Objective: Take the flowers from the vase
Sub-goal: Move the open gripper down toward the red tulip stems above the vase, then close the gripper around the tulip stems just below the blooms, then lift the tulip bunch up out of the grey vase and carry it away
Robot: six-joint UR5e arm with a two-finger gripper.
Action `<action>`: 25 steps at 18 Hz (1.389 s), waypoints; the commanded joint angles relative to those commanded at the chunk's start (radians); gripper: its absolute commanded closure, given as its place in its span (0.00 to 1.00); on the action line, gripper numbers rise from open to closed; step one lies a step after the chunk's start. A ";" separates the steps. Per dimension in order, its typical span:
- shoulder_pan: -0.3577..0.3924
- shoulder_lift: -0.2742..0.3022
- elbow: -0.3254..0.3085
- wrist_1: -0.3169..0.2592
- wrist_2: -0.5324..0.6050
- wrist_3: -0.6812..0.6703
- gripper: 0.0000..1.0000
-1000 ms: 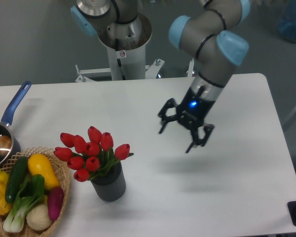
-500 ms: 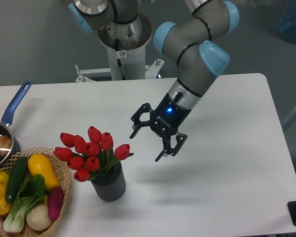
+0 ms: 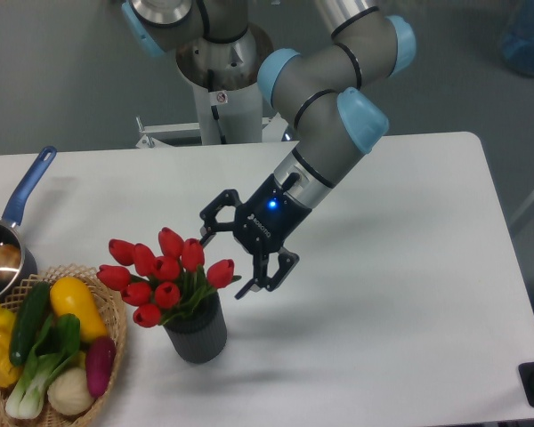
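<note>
A bunch of red tulip buds with green leaves, the flowers (image 3: 165, 273), stands in a small dark grey ribbed vase (image 3: 197, 331) at the front left of the white table. My gripper (image 3: 224, 258) is open and empty, its fingers spread, just right of the bunch at bud height. One fingertip is close to the rightmost bud. I cannot tell whether it touches.
A wicker basket (image 3: 114, 307) with yellow, green and purple vegetables sits left of the vase at the table's front left corner. A steel saucepan with a blue handle (image 3: 29, 185) lies at the left edge. The arm's base column (image 3: 221, 80) stands behind the table.
My gripper has moved left and slightly down across the table, from the table's middle right to right beside the flowers. It stayed open. The flowers and vase have not moved.
</note>
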 joint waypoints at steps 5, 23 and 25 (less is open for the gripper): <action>-0.009 -0.023 0.000 0.029 -0.057 0.003 0.12; 0.017 0.008 0.017 0.031 -0.107 -0.133 1.00; 0.021 0.024 0.020 0.031 -0.129 -0.170 1.00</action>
